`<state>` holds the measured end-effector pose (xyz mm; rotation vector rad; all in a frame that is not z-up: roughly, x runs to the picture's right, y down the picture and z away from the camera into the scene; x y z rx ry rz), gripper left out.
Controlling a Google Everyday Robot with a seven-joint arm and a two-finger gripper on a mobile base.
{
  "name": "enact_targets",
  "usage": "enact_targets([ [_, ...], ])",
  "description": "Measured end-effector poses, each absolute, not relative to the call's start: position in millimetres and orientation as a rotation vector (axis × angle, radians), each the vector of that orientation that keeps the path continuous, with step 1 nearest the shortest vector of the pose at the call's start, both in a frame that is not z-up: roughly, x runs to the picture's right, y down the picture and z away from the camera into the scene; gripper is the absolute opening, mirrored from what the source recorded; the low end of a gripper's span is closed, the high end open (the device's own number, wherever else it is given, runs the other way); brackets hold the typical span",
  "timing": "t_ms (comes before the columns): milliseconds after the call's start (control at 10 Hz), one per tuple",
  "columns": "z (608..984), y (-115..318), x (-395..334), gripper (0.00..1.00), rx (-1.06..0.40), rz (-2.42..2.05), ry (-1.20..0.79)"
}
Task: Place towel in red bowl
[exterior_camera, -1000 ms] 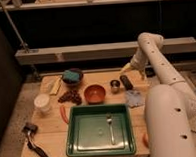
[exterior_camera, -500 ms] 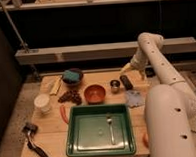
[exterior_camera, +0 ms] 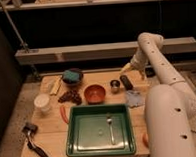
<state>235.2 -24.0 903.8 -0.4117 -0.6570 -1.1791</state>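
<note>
Pale grey-blue cloth: the towel (exterior_camera: 133,98) is lying crumpled on the wooden table (exterior_camera: 50,122), on its right side, just beyond the green tray's (exterior_camera: 75,144) far right corner and close to the robot's white arm (exterior_camera: 166,114).

Red bowl (exterior_camera: 94,93): sitting left of the towel, apart from it, just behind the tray's far edge.

Metal cup (exterior_camera: 115,85): standing just right of the red bowl, with a dark oblong object (exterior_camera: 126,82) beside it.

Gripper (exterior_camera: 127,68): hovering over the table's back right area, behind the dark object, fingers standing apart and holding nothing.

Tray: holding a spoon (exterior_camera: 110,127).

Dark bowl (exterior_camera: 71,77): sitting at the back, carrying a teal sponge.

White cup (exterior_camera: 42,102): standing at the left.

Black brush (exterior_camera: 35,144): lying at the near left corner.
</note>
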Motion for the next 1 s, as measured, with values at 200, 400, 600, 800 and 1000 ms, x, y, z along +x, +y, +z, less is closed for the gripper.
enact_targets([
  [200, 904, -26, 237, 0.8, -0.412, -1.183, -0.654],
  [400, 900, -29, 238, 0.8, -0.423, -1.24, -0.589],
  [600, 891, -15, 250, 0.8, -0.444, -1.299, -0.45],
  [800, 883, -9, 249, 0.8, -0.436, -1.356, -0.373],
  [1000, 877, -4, 251, 0.8, -0.43, -1.383, -0.335],
])
